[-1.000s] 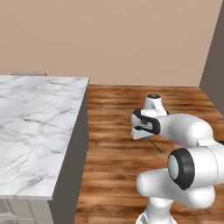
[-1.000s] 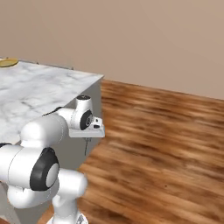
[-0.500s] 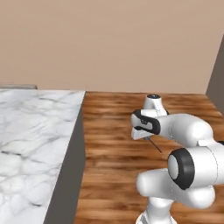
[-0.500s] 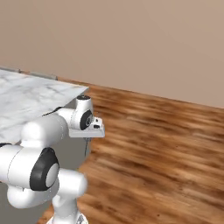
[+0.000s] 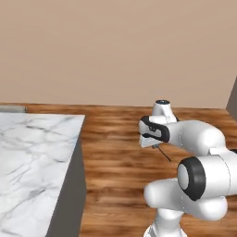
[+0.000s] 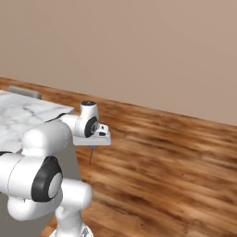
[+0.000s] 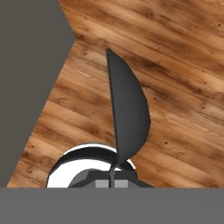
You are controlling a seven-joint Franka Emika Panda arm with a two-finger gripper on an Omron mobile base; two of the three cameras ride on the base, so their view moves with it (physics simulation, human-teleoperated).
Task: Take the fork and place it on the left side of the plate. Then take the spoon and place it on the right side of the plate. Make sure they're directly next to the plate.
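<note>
The fingers (image 7: 114, 175) pinch the spoon (image 7: 127, 113) by its handle, dark bowl hanging out over the wooden floor (image 7: 183, 78), carried clear for transport. Further off lies the marble tabletop (image 5: 32, 157); neither plate nor fork is visible.

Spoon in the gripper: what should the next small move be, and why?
Probably carry it forward along the marble counter. The gripper is shut on the spoon, which hangs over the wooden floor, beside the counter's edge and not above its top, so it cannot be set down here.
</note>
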